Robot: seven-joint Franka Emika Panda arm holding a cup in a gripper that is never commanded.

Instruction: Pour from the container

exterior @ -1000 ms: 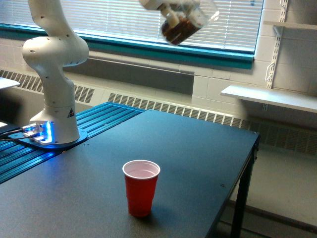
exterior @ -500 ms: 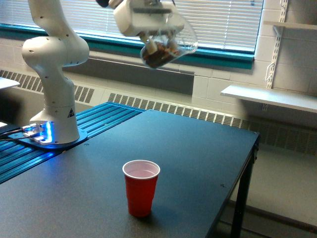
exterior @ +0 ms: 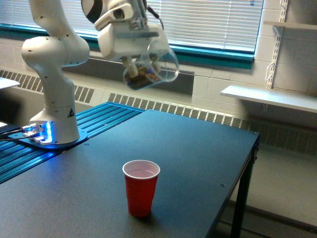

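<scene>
Dark tabletop [exterior: 198, 148] set before a slatted window with a teal sill; white robot base at the exterior view's left.

Landmark: red cup [exterior: 141, 187], upright on the table, mouth open upward, apparently empty.

Item: the container [exterior: 151, 69], a clear rounded mug with dark brown contents heaped in its lower part. Position: in the air, well above the red cup and slightly toward the exterior view's right of it, not touching it.

Hold: gripper [exterior: 133, 62] clamped on the container's upper left side; the fingers themselves are hard to make out behind the glass.

Orientation: long axis tilted, base down toward the exterior view's left, mouth up toward the right; nothing is spilling.

Handling, as judged: rigid, smooth and probably slippery, light to moderate in weight, breakable if glass. Best held firmly at the wall or handle.
</scene>
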